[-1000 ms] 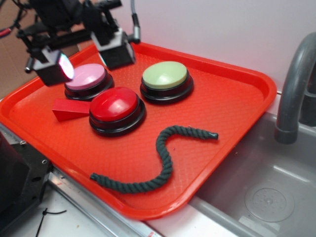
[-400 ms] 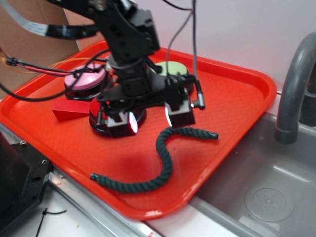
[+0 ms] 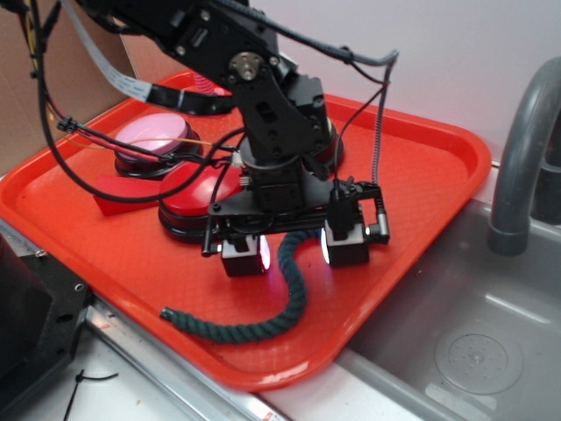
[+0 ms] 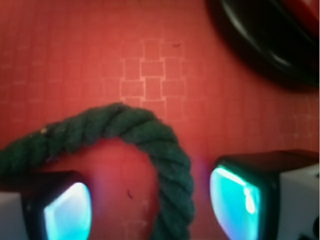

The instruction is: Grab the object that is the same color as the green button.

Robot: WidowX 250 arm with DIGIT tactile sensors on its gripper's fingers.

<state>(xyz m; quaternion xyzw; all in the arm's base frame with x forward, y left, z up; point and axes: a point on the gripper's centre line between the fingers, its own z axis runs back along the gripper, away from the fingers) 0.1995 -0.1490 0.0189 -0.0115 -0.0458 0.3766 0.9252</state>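
The dark green twisted rope [image 3: 280, 307] lies curved on the red tray [image 3: 421, 167]. My gripper [image 3: 294, 247] is open and low over the tray, its two fingers straddling the rope's upper bend. In the wrist view the rope [image 4: 165, 150] curves between the glowing pads [image 4: 235, 195], nearer the right one, and neither pad touches it. The pale green button is hidden behind my arm in the exterior view.
A red dome button [image 3: 197, 197] and a pink dome button [image 3: 149, 136] stand left of my arm, with a red wedge [image 3: 118, 206] beside them. The red button's black base [image 4: 265, 40] shows in the wrist view. A grey sink [image 3: 473, 333] and faucet [image 3: 517, 158] are on the right.
My arm has swung from the tray's back left corner forward and down over the rope. The open fingers now straddle the rope's upper bend. The rope has not moved.
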